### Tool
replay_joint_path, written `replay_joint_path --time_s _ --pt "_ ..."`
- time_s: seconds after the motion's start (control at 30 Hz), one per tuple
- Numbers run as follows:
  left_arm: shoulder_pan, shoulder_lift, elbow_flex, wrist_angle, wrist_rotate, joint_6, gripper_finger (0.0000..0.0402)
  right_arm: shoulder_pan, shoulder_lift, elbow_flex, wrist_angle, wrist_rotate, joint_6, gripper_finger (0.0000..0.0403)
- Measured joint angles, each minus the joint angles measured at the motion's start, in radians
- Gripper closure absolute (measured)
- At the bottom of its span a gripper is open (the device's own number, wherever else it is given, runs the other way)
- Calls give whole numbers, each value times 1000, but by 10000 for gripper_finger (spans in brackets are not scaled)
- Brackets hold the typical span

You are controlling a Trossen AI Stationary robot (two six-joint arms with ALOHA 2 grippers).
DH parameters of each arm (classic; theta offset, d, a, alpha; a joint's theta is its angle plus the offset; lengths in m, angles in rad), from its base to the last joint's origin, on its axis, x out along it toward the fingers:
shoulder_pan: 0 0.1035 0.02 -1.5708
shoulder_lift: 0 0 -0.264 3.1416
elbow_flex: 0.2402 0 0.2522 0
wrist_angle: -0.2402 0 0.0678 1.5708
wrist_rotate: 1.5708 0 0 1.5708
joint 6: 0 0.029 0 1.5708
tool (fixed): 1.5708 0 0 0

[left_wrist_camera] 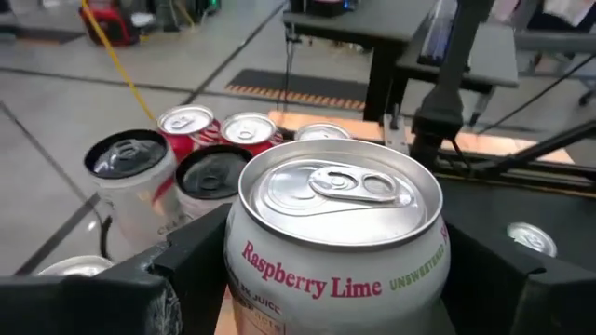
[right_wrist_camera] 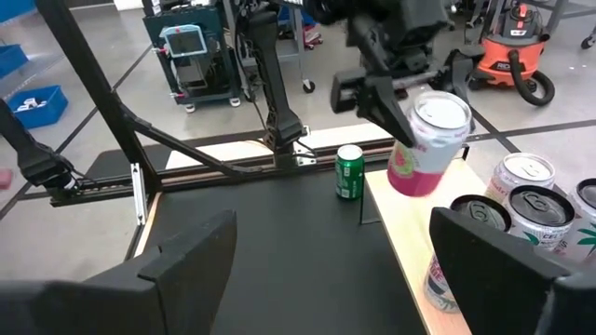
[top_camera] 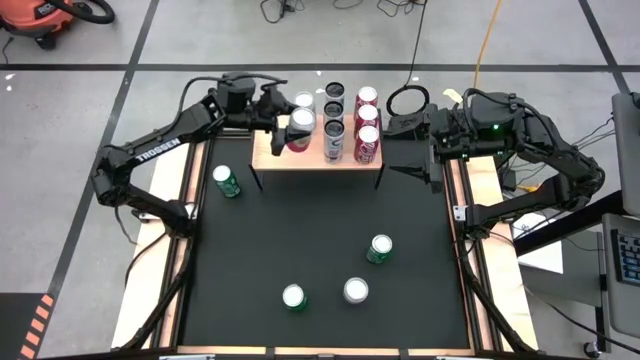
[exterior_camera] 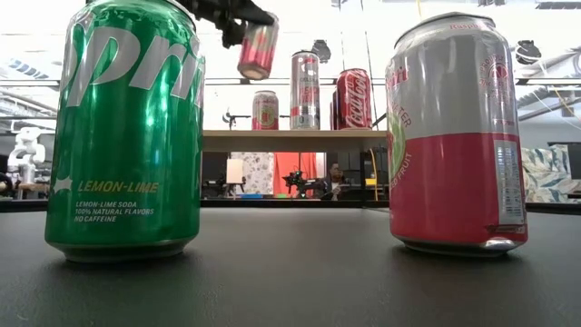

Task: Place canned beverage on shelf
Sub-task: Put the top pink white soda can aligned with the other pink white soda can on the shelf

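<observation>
Left gripper carrying a Raspberry Lime can over the shelf, not set down yet.

Can is clamped by its sides between both fingers, tilted, hanging above the plank's free front left spot; likely lined up there because the other cans fill the middle and right. Right gripper waits just beside the shelf's right end, fingers spread wide, holding nothing.
</observation>
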Motion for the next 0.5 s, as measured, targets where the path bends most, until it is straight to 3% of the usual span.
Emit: replay_joint_path --time_s 0.17,0.5 --pt "59 2 -159 260 125 -49 101 0 0 0 0 0 0 71" --pt "80 -2 -377 541 185 -82 102 0 0 0 1 7 56 71"
